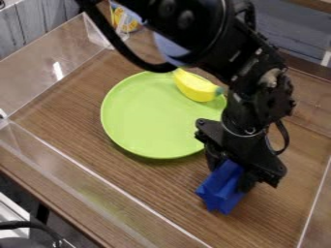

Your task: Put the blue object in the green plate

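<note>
Blue object (223, 188) | jaws clamped on it | beside green plate (142, 121)

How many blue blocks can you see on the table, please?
1. The blue block sits on the wooden table, just off the green plate toward the camera, with the end effector shut on it. Others may be hidden behind the arm.

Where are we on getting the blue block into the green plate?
Done: the gripper has reached the blue object and is shut on its top. In hand: the block, still low by the wooden table. Left: lift, carry to the green plate, release.
</note>
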